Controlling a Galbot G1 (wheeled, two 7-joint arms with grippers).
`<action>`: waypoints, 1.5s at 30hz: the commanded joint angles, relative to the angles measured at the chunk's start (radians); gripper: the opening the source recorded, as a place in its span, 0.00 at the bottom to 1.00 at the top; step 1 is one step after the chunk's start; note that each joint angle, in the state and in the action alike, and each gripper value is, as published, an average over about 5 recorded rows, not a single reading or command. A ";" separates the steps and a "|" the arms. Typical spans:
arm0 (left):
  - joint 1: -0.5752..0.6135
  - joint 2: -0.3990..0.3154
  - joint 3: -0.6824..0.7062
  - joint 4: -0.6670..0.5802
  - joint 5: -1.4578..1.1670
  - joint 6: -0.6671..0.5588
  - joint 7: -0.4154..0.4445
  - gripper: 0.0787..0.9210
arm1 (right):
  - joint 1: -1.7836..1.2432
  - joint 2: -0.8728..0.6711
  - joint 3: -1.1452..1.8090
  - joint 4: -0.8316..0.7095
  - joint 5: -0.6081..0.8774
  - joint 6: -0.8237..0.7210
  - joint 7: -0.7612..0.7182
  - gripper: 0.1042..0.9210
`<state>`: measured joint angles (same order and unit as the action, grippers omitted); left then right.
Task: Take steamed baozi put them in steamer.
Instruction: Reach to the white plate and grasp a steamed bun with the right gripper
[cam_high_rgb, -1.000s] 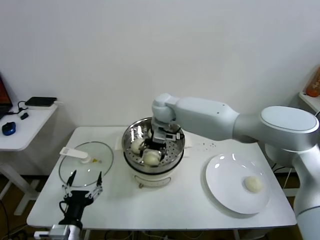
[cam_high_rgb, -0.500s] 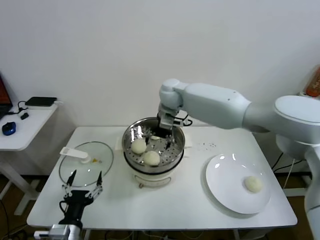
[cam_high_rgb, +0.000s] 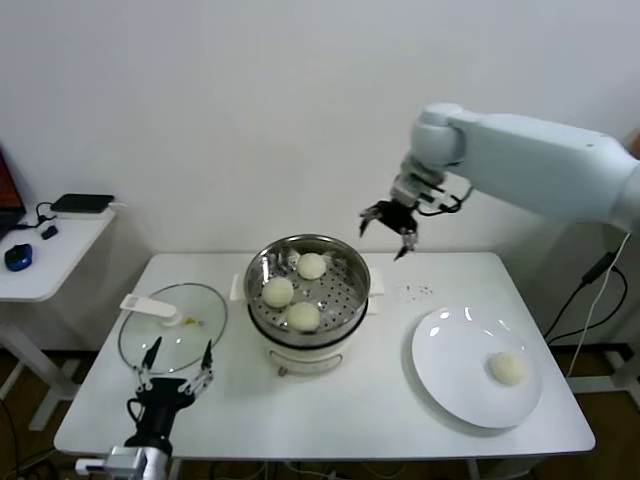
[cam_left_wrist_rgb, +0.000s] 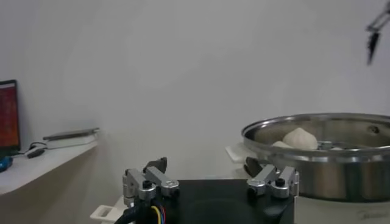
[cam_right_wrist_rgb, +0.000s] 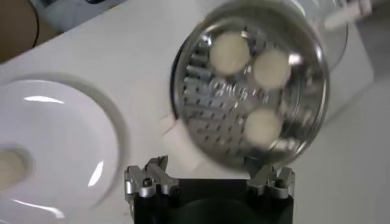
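Observation:
The steel steamer (cam_high_rgb: 335, 290) stands mid-table on its white base with three white baozi in it: one at the back (cam_high_rgb: 312, 266), one on the left (cam_high_rgb: 278, 292) and one in front (cam_high_rgb: 303, 316). A further baozi (cam_high_rgb: 507, 368) lies on the white plate (cam_high_rgb: 450, 345) at the right. My right gripper (cam_high_rgb: 390, 225) hangs open and empty in the air, above and to the right of the steamer. Its wrist view looks down on the steamer (cam_right_wrist_rgb: 225, 103), its buns (cam_right_wrist_rgb: 272, 68) and the plate (cam_right_wrist_rgb: 55, 140). My left gripper (cam_high_rgb: 175, 372) rests open near the front left edge.
A flat glass lid (cam_high_rgb: 170, 325) lies left of the steamer, with a white handle on top. A white side table (cam_high_rgb: 50, 240) with a mouse and cables stands further left. Small dark specks (cam_high_rgb: 415, 291) dot the table behind the plate.
My right gripper rose out of the steamer and swung up to the right, leaving a third baozi inside. The left arm barely moved.

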<state>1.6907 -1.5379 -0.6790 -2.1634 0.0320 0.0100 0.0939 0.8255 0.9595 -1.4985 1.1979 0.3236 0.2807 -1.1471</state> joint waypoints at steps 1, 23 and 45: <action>-0.002 0.003 0.011 -0.004 0.000 -0.001 0.001 0.88 | 0.054 -0.371 -0.120 0.082 0.061 -0.350 -0.005 0.88; 0.005 0.001 0.036 0.015 0.000 -0.024 0.003 0.88 | -0.664 -0.647 0.361 0.164 -0.257 -0.530 0.035 0.88; 0.007 -0.005 0.037 0.028 0.001 -0.020 0.001 0.88 | -0.785 -0.469 0.494 0.027 -0.235 -0.523 0.115 0.88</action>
<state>1.7003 -1.5448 -0.6282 -2.1348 0.0403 -0.0148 0.0915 0.0997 0.4302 -1.0507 1.2712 0.0914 -0.2337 -1.0531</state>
